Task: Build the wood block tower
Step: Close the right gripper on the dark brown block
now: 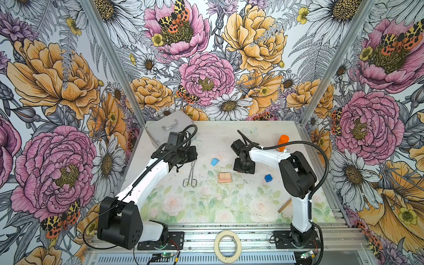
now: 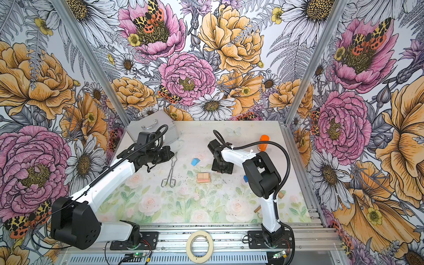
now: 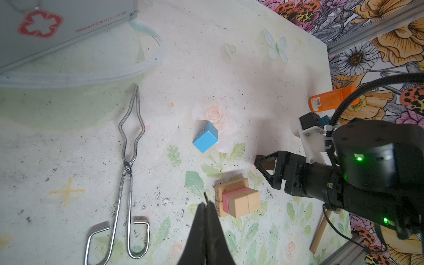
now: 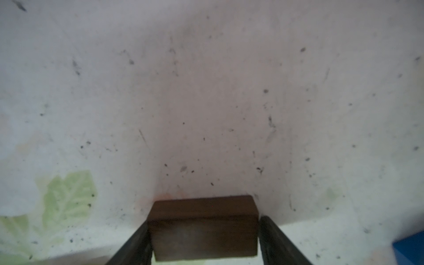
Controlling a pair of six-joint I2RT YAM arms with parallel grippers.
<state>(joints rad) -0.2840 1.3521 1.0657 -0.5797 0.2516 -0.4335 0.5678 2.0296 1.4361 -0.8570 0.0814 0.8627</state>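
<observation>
In both top views the wood block tower (image 1: 225, 177) stands on the worktop (image 1: 206, 206). Left wrist view: the left hand (image 3: 206, 204) is pressed together, apart from it. Right wrist view: the right hand (image 4: 204, 220) has the dark brown bar (image 4: 204, 236) between its open fingers.

We see the left arm (image 1: 146, 181) and right arm (image 1: 266, 156) in white shells with black joints; a ribbed black cable (image 1: 327, 167) arcs at mid-right; the left gripper (image 3: 206, 206) is matte black.
</observation>
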